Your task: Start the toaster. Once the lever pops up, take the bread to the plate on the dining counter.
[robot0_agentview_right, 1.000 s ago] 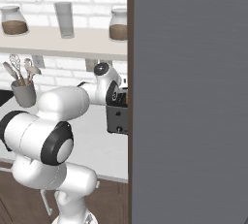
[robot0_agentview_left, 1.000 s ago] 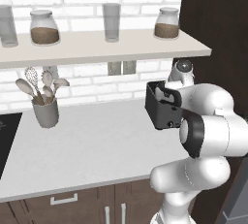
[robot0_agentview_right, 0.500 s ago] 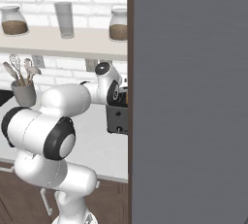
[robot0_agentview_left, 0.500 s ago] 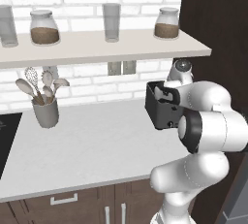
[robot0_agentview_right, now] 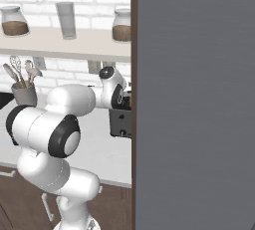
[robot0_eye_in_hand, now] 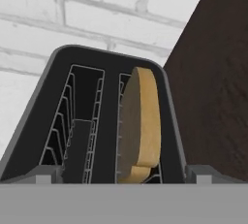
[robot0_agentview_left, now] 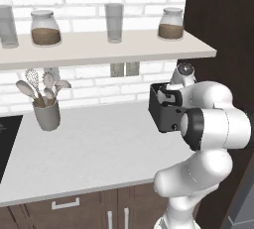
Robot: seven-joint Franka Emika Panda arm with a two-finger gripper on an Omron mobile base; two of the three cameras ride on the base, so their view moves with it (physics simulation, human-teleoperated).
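Looking down from the hand, the pincer's tips are cut off at the bottom edge, so I cannot tell whether it is spread or closed, or whether it touches anything. Just beyond, the toaster (robot0_eye_in_hand: 109,121) shows two slots; the bread (robot0_eye_in_hand: 140,123) stands upright in the right-hand one. From the base, the toaster (robot0_agentview_left: 166,109) sits on the surface (robot0_agentview_left: 94,148), half hidden by the arm. A utensil holder (robot0_agentview_left: 47,114) stands near the brick wall (robot0_agentview_left: 99,82).

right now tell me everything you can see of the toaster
The toaster is a small black box on the grey-white countertop, beside a dark panel at its right end. Its top has two wire-lined slots: one is empty, the other holds the bread, standing upright on edge. A small knob sits low on its front.
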